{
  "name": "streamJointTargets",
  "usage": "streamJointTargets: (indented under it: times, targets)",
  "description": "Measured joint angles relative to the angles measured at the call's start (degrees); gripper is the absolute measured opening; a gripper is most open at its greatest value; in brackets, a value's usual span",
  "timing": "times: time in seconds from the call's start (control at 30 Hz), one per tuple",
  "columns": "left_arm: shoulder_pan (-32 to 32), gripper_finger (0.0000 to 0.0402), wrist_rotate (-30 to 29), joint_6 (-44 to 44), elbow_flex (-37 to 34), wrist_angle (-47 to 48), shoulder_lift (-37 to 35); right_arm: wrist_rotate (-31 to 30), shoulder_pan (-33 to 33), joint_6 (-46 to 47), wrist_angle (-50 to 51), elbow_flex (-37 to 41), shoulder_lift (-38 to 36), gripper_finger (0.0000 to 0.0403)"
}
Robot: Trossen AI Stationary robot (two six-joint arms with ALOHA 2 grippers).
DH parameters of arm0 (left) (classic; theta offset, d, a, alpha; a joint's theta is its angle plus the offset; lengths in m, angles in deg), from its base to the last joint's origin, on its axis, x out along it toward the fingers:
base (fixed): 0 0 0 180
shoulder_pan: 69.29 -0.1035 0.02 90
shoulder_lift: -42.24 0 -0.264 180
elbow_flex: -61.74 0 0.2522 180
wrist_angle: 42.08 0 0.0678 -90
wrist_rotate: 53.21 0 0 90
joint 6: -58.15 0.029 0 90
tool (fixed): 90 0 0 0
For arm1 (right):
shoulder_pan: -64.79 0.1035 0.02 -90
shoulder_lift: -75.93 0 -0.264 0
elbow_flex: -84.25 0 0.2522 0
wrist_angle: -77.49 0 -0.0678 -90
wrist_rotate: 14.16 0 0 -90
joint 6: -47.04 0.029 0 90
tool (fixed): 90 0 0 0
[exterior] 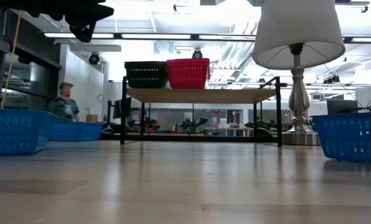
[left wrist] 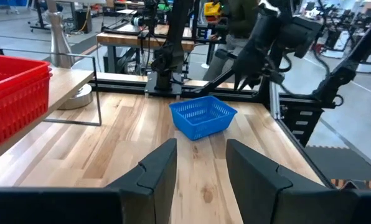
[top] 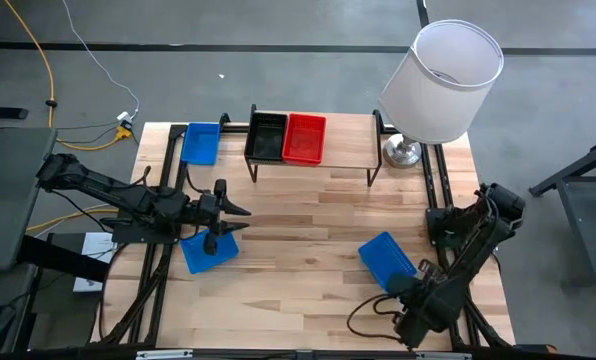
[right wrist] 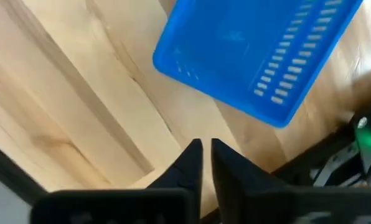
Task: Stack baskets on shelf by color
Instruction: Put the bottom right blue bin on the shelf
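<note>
The right pincer [right wrist: 205,155], fingers nearly together and empty, hangs just beside a blue perforated plastic basket [right wrist: 260,53] on the plank-grained wooden desk [right wrist: 67,93]; the left pincer [left wrist: 201,165] gapes empty.

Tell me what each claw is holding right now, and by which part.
Nothing. The left claw is open and empty above the table. The right claw is nearly shut on nothing, just short of a blue basket.

A grey concrete floor [top: 538,90] surrounds the light wood table [top: 308,260], with a yellow cable [top: 46,70] trailing at the far left. A white-shaded lamp [top: 443,80] stands on the table's far right corner. Ceiling strip lights [exterior: 173,36] glow above workbenches, and a person [exterior: 63,102] stands far left.
</note>
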Motion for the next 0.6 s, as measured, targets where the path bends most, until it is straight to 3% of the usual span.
streamJointTargets:
  times: [0.17, 0.37, 0.6]
  targets:
    - [-0.04, 0.0129, -0.64, 0.00, 0.02, -0.20, 0.70, -4.70, -0.62, -6.77, 0.18, 0.05, 0.00, 0.0089]
    - [0.01, 0.0129, -0.51, -0.10, 0.02, -0.23, 0.67, -1.71, -1.56, -15.19, -2.90, 3.47, 0.00, 0.0170]
    - [0.01, 0.0129, -0.50, -0.09, 0.02, -0.23, 0.67, -2.82, -1.51, -20.51, -5.42, 8.10, 0.00, 0.0192]
